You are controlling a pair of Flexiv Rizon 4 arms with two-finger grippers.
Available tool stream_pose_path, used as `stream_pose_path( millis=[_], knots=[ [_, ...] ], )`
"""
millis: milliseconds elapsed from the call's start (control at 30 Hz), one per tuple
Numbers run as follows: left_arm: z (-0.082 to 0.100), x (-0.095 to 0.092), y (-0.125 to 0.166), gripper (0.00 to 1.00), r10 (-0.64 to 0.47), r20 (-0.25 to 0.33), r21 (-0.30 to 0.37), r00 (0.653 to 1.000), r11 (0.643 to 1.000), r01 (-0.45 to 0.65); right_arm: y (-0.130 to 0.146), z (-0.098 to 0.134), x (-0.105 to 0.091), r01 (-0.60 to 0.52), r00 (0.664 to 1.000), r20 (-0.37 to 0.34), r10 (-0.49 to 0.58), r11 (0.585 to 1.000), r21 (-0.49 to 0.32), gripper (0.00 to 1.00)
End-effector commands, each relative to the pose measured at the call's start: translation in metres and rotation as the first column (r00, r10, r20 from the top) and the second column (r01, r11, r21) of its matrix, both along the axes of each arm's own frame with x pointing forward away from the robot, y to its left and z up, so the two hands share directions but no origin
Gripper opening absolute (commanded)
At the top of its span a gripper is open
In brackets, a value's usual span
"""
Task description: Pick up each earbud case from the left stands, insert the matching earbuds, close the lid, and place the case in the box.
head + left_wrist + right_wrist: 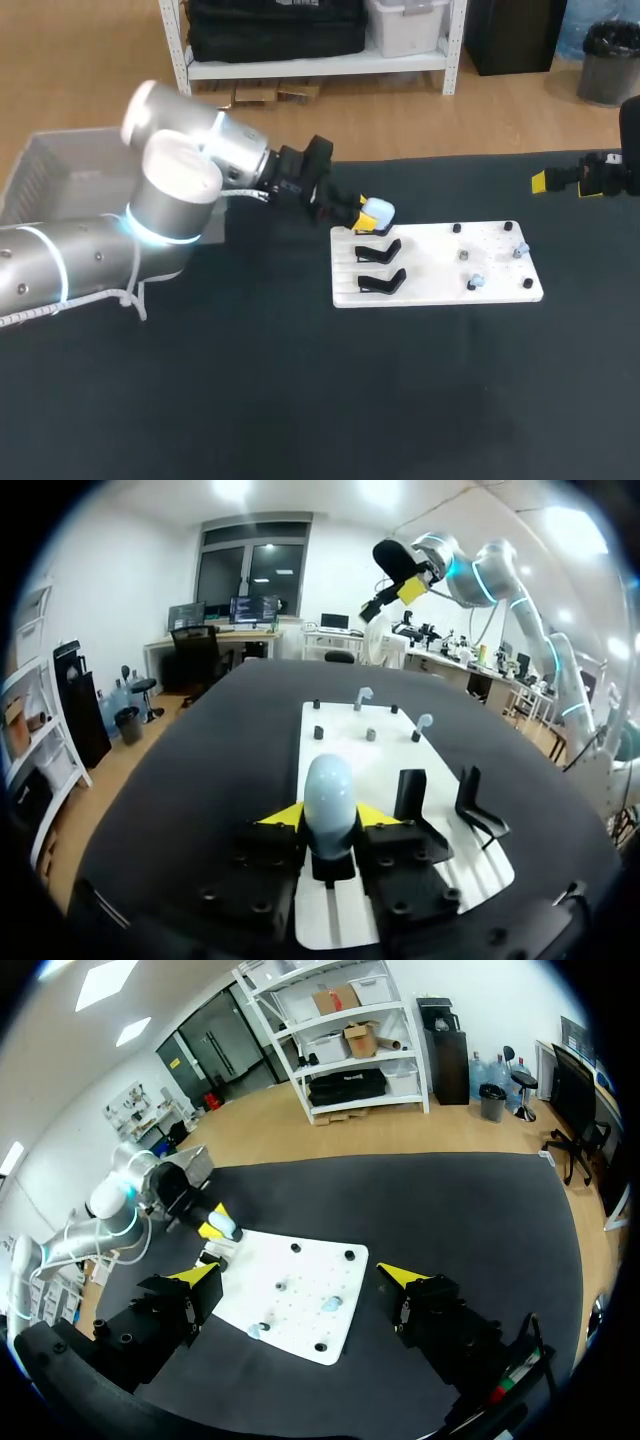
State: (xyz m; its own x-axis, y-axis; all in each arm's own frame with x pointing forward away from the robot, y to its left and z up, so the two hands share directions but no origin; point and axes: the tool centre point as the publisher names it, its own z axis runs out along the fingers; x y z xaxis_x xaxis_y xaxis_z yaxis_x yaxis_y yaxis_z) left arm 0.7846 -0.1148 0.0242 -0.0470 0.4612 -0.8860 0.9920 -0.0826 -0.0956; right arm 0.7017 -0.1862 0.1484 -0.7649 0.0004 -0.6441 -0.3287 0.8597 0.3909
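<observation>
The left gripper (330,817) is clamping the pale blue case (329,788) from both sides at the far left corner of the white board (435,262), right above the farthest stand; I cannot tell if they are touching. Two empty black stands (380,282) are sitting nearer on the board's left part, and small earbuds (476,283) are lying on its right part. The right gripper (300,1278) is hanging wide open over the bench's (300,400) far right side, well apart from the board. The grey box (60,170) is sitting far left, behind the left arm.
</observation>
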Motion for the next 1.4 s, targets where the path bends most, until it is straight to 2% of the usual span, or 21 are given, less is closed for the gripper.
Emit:
stream_pose_path(
  millis=[33, 167, 333, 467, 1400],
  knots=[
    [0.019, -0.016, 0.01, 0.0, 0.033, 0.029, -0.056, 0.999, 0.998, -0.031, 0.0, 0.001, 0.0, 0.002, 1.0, -0.001, -0.002, 1.0, -0.004, 1.0],
    [0.045, -0.032, 0.007, 0.0, 0.067, 0.059, -0.141, 0.996, 0.988, -0.058, 0.0, 0.001, 0.0, 0.002, 1.0, -0.001, -0.002, 1.0, -0.004, 1.0],
    [0.076, -0.048, 0.001, 0.0, 0.105, 0.054, -0.247, 0.993, 0.965, -0.088, 0.0, 0.001, 0.0, 0.002, 1.0, -0.001, -0.002, 1.0, -0.004, 1.0],
    [0.096, -0.059, -0.001, 0.0, 0.113, 0.042, -0.294, 0.993, 0.951, -0.096, 0.0, 0.001, 0.0, 0.002, 1.0, -0.001, -0.002, 1.0, -0.004, 1.0],
    [0.096, -0.059, -0.001, 0.0, 0.113, 0.042, -0.294, 0.993, 0.951, -0.096, 0.0, 0.001, 0.0, 0.002, 1.0, -0.001, -0.002, 1.0, -0.004, 1.0]
  ],
)
